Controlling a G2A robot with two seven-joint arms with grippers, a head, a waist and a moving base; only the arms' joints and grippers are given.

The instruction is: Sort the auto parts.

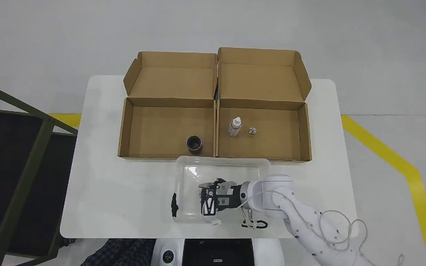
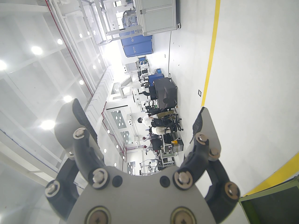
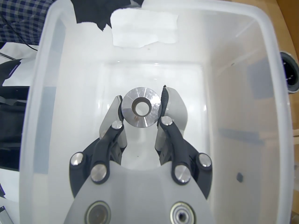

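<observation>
A shiny metal ring (image 3: 141, 107) with a round hole sits between the fingers of my right gripper (image 3: 141, 97), which is shut on it inside the clear plastic bin (image 3: 268, 71). From above, that gripper (image 1: 208, 199) is low in the bin's (image 1: 223, 161) left half. In the left cardboard box (image 1: 133, 130) stands a black cylindrical part (image 1: 194, 142). The right box (image 1: 303, 133) holds a white bottle-shaped part (image 1: 235, 126) and a small metal part (image 1: 252, 131). My left gripper (image 2: 139, 108) is open, holds nothing and faces the room.
Both boxes stand side by side behind the bin with their lids folded back. Black tape (image 3: 98, 8) hangs on the bin's rim. A plaid cloth (image 1: 123, 253) lies at the table's near edge. A dark green frame (image 1: 26, 166) stands left of the table.
</observation>
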